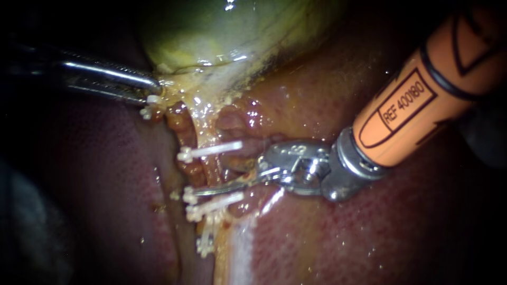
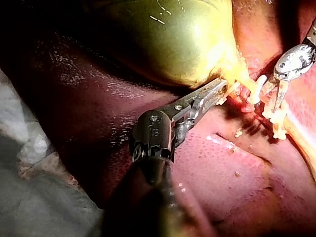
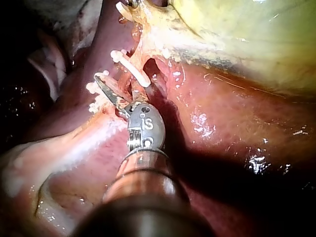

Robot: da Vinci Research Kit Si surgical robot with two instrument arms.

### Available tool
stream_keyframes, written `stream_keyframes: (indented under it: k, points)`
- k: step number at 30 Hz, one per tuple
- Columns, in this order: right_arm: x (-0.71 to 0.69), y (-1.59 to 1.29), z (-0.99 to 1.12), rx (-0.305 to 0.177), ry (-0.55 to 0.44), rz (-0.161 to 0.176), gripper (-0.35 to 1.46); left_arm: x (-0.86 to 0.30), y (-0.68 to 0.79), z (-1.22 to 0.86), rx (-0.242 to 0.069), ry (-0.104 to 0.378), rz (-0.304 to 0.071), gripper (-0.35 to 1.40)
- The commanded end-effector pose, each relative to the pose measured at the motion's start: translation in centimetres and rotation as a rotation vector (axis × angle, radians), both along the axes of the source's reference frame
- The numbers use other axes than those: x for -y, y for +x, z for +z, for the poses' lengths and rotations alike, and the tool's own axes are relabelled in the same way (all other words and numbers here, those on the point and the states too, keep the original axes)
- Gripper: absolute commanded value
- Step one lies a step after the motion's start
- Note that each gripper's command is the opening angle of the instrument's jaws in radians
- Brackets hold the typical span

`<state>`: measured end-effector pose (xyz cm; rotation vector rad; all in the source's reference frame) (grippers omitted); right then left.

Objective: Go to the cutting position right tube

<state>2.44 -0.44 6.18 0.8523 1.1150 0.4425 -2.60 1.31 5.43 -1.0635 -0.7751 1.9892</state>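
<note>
Red-pink and soaking wet, that's the liver (image 1: 369, 227) filling most of what you can see, finely speckled and shiny with little highlights all over, plus a pale whitish strip (image 1: 243, 248) running along it below the clips. Everything around the tissue is just dark, so no real look at the room. The only other thing is some greyish material (image 2: 29, 187) beside the left instrument's shaft in the left wrist view, no idea what it is. The yellow-green gallbladder (image 1: 222, 31) sits above. The left instrument (image 1: 154, 91) has its claw clamped tight on the yellowish tissue at its neck. From there a brownish, lumpy tube (image 1: 185, 134) runs down over the liver with white clips across it, an upper clip (image 1: 211, 150) and a lower clip (image 1: 214, 205) among them. The right instrument (image 1: 214, 184), orange shaft and metal wrist, has its thin blades parted. In the right wrist view tube tissue sits in the gap, not pinched, and one blade lies between those two clips. Honestly can't tell from the endoscope whether that's the right tube.
</note>
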Motion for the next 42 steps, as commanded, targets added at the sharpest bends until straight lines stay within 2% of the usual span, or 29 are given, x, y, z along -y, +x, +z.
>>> stream_keyframes:
  k: [1,5,10,23,32,42]
  points:
    - [0.00,0.05,0.00,-0.011,0.008,0.006,1.42,0.00,-0.01,0.00,0.000,0.000,0.000,-0.35]
    - [-0.02,0.20,0.01,-0.043,0.024,0.023,1.39,0.00,-0.01,0.00,0.000,0.000,0.000,-0.35]
    - [-0.03,0.34,0.04,-0.058,0.043,0.031,1.37,0.00,-0.01,0.00,0.000,0.000,0.000,-0.35]
    - [0.00,0.38,0.06,-0.064,0.060,0.036,1.35,0.00,-0.01,0.00,0.000,0.000,0.000,-0.35]
    - [0.09,0.41,-0.15,-0.094,0.084,-0.004,1.34,-0.02,0.01,0.02,0.001,0.000,0.002,-0.35]
    - [0.03,0.41,-0.46,-0.113,0.101,0.008,1.35,-0.03,0.02,0.03,0.000,-0.002,0.001,-0.35]
